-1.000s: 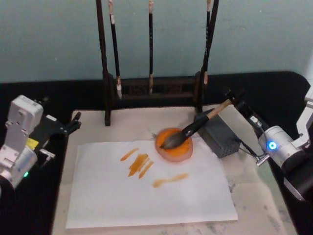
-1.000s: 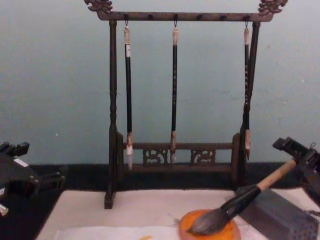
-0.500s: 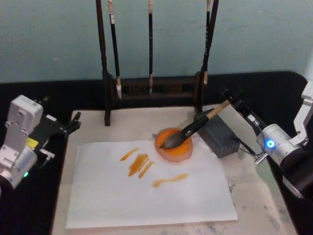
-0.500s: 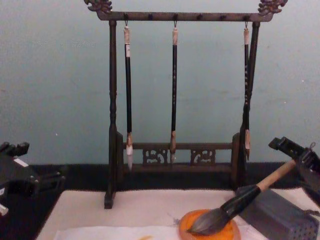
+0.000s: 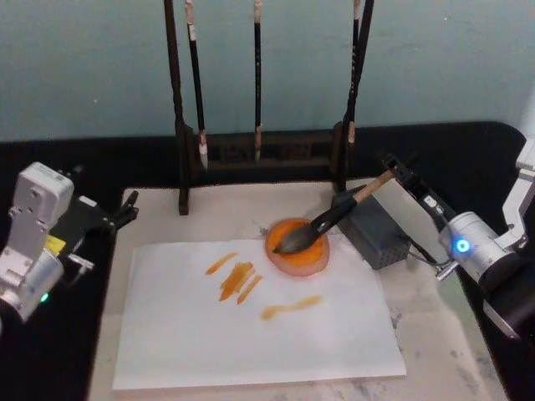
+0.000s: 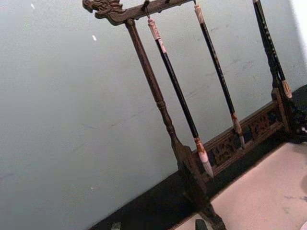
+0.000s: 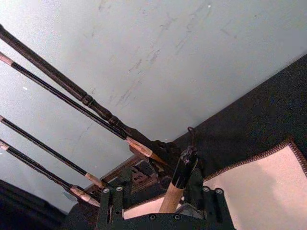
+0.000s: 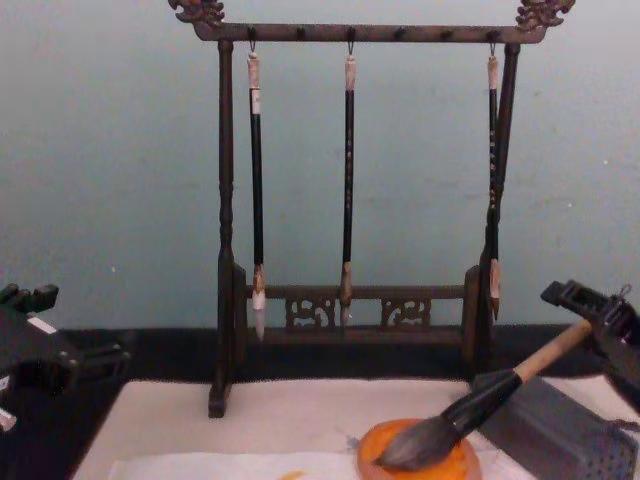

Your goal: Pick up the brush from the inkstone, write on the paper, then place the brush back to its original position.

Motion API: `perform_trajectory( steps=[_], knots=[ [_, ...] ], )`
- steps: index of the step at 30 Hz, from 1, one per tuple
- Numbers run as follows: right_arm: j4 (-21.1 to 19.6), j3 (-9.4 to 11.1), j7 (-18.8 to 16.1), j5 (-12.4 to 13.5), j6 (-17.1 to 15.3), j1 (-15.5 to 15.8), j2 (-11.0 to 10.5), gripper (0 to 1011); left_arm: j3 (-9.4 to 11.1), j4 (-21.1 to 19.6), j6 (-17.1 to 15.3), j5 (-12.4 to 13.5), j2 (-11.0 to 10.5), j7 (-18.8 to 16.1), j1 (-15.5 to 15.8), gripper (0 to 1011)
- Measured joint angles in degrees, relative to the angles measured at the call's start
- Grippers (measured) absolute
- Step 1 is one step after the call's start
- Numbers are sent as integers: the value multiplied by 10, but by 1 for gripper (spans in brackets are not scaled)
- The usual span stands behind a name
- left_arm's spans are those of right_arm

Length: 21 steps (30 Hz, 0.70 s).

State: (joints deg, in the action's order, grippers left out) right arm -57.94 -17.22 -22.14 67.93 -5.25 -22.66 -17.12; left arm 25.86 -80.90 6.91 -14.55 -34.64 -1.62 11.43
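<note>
Brush (image 5: 334, 215) lay aslant at the middle right of the black bench (image 5: 468, 146), over the beige mat (image 5: 439, 334). Paper (image 5: 251, 326) lay flat on the mat, with orange strokes near its far edge.

Right arm came in from the right edge, forearm low and angled toward the brush rack (image 5: 259, 149). Left arm sat parked off the mat's left side.

Brush bristles rested on the inkstone (image 5: 308, 262), at the paper's far right corner. The ferrule was propped on the grey box (image 5: 378, 236), and the shaft rose rightward into the right pincer (image 5: 399, 165).

Right pincer's fingers stood apart on either side of the shaft's black end (image 7: 183, 165), with a gap showing on one side only. Contact could not be told.

Left pincer (image 5: 129, 210) pointed at the mat's far left corner, its fingers parted and gripping nothing.
</note>
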Motion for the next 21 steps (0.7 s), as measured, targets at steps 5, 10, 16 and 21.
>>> perform_trajectory(
  steps=[5,10,16,21],
  knots=[
    [0,0,0,0,0,0,0,631,0,0,0,0,0,0,0,1001],
    [-1,1,1,1,-1,0,0,490,0,0,0,0,0,0,0,1001],
    [-1,1,1,1,-1,1,0,267,0,0,0,0,0,0,0,1001],
    [-1,1,1,2,-1,1,0,180,0,0,0,0,0,0,0,1001]
  ],
)
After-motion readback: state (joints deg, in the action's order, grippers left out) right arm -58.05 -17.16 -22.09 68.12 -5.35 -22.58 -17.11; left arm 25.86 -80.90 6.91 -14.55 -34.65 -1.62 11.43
